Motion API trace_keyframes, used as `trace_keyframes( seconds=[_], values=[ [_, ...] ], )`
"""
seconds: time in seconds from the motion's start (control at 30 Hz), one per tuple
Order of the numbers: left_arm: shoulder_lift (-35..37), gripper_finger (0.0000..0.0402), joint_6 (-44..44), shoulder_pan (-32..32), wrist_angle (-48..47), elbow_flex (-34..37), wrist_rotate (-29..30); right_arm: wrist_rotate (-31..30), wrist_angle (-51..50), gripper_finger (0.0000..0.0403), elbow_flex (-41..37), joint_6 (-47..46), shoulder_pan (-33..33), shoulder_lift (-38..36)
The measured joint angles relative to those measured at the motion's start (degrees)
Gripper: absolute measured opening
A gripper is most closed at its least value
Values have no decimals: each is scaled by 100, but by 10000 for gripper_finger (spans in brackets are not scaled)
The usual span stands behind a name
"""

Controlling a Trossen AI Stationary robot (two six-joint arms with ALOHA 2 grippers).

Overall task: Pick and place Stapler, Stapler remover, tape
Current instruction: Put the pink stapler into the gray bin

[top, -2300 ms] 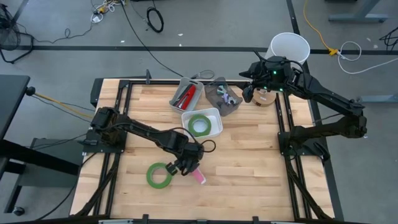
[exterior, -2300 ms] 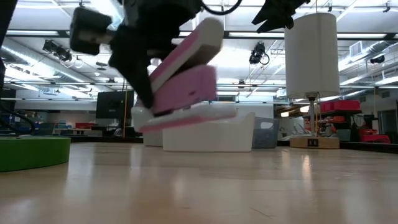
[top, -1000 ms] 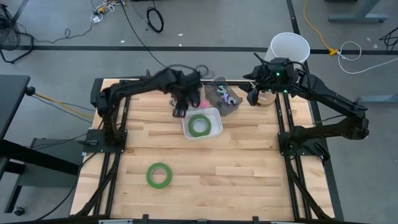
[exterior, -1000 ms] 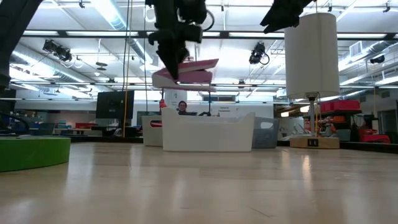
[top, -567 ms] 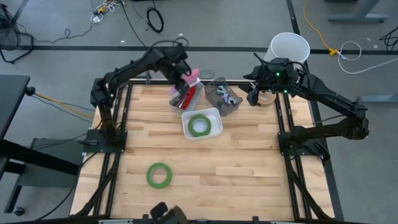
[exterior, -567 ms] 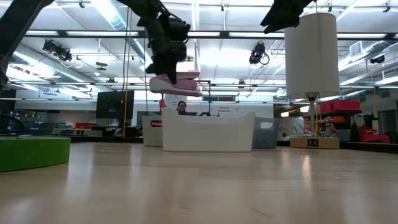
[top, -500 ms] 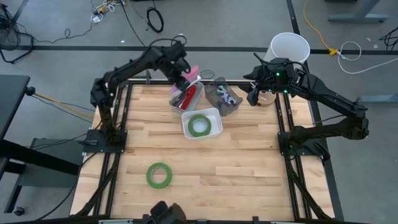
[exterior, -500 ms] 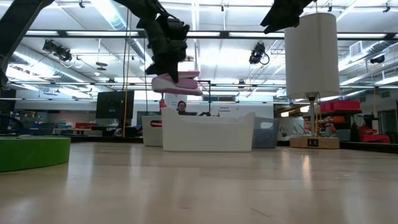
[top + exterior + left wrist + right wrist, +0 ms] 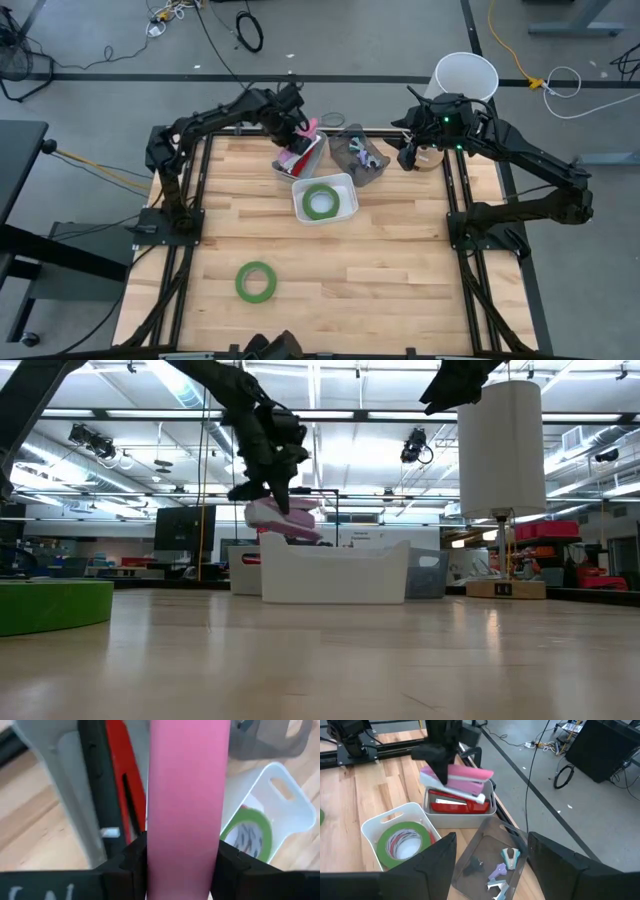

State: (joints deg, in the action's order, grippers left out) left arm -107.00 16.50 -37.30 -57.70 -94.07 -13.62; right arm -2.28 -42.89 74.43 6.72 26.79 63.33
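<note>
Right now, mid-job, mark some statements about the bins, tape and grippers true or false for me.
1. The left gripper holds the pink stapler above the grey bin. True.
2. The grey bin is empty. False: a red stapler already lies in it.
3. One green tape roll lies loose on the table. True.
4. The white bin holds only the pink stapler. False: it holds a green tape roll, with what looks like a red one inside it in the right wrist view.
5. The right gripper is shut on a staple remover. False: it is open and empty, near the clear bin that holds the staple removers.
</note>
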Motion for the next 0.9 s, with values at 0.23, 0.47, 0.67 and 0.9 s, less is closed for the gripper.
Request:
trace_keyframes(
  seconds=[0.23,0.47,0.67,0.9],
  values=[
    [-2,152,264,5,795,450,-447,26,0,245,0,0,0,0],
    [-2,160,583,-10,789,454,-5,28,-4,245,0,2,2,0],
    [-2,154,690,0,814,454,10,24,-4,245,0,2,2,0],
    [-59,159,843,61,804,454,149,21,0,245,0,-7,2,0]
  ],
)
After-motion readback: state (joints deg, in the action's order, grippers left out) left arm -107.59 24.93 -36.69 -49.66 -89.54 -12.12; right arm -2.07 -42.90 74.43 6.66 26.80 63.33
